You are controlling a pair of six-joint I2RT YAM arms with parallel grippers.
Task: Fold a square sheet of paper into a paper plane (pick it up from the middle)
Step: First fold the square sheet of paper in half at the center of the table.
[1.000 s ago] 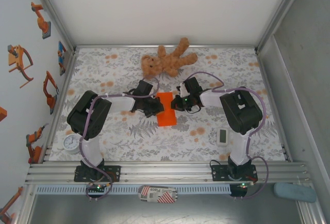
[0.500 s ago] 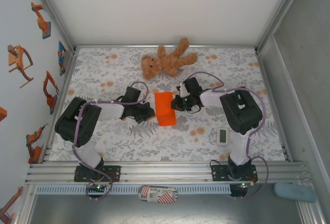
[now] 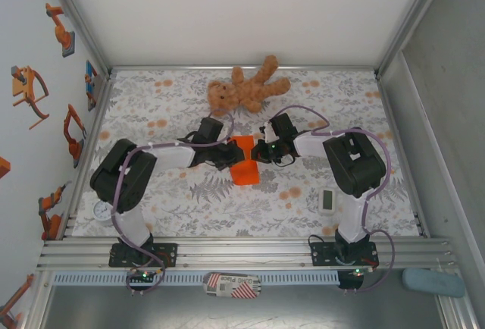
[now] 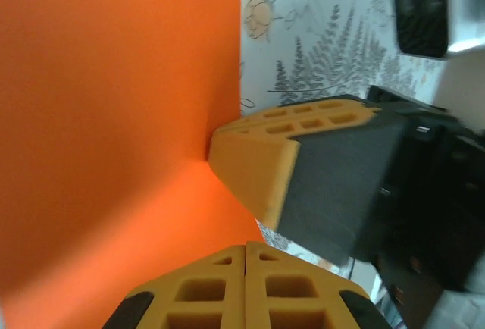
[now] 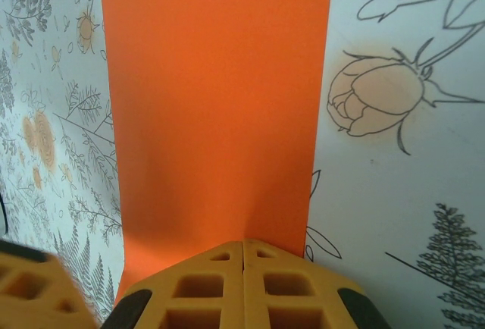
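The left gripper (image 4: pixel 244 261) has its jaws pressed together with nothing between them. Its tip is a little above the paper (image 4: pixel 114 117). The right gripper (image 5: pixel 242 257) has its jaws pressed together too, and its tip sits on the paper at one edge. Neither one pinches the paper. Only the right one seems to push it flat.

Here is what has changed. A second ago the left gripper was on the paper. Half a second ago it was off to the left, over the bare table (image 3: pixel 151 109). Now it is back over the middle of the paper, very close to the right gripper. The right gripper has not moved at all. The paper has not moved either. It lies in the middle of the table, a narrow orange strip, a little nearer than the teddy (image 3: pixel 246 86).

I think the strip is the square folded in half. The right gripper looks like it is holding the paper in place while the left one rubs back and forth to make the fold sharp. The paper has no pointy nose yet, so the plane is still a long way off.
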